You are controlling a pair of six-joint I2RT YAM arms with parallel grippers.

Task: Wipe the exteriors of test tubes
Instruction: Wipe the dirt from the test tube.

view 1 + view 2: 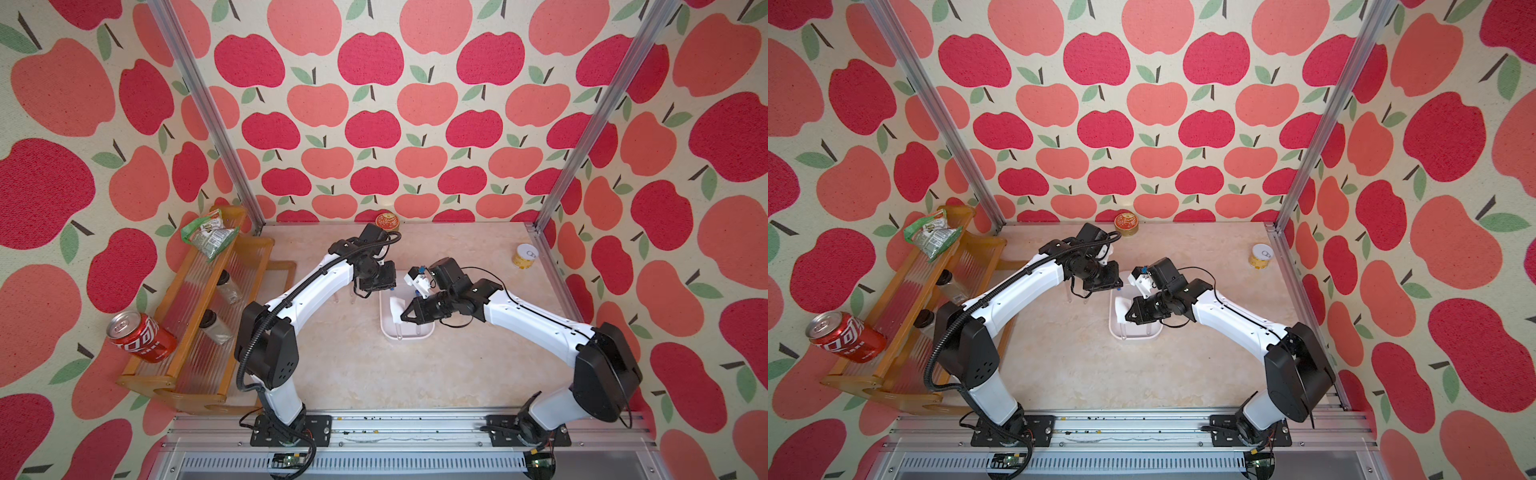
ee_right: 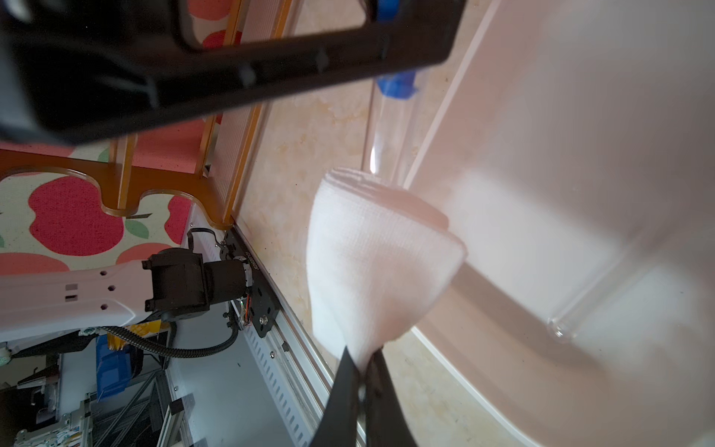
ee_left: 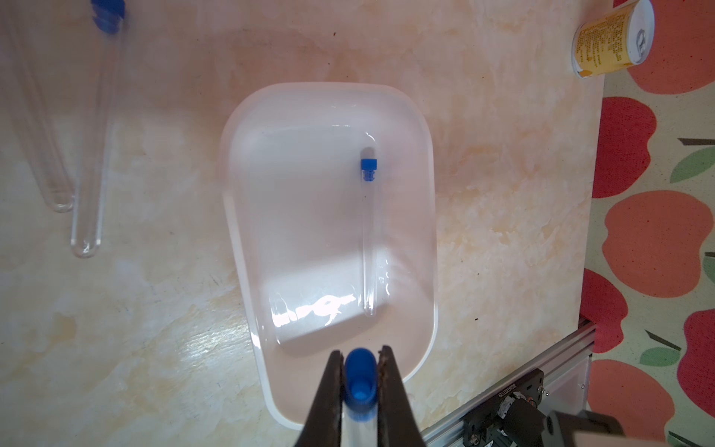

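Inside left hand (image 3: pixel 360 351), capped test tube (image 3: pixel 360 389), above tray (image 3: pixel 422 232) rim

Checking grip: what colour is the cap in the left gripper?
The cap is blue; left wrist view shows it best.

The right claw (image 2: pixel 361 355) is pinched shut on a corner of a folded white cloth (image 2: pixel 375 267). Beyond the cloth shows a clear, blue-capped test tube (image 2: pixel 387 131) — lower end hidden by it — and a second tube (image 2: pixel 580 305) lies in the white tray (image 2: pixel 580 135).

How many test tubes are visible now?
4: one tube in the left gripper, one in the tray, two on the table beside it. Others may be hidden.
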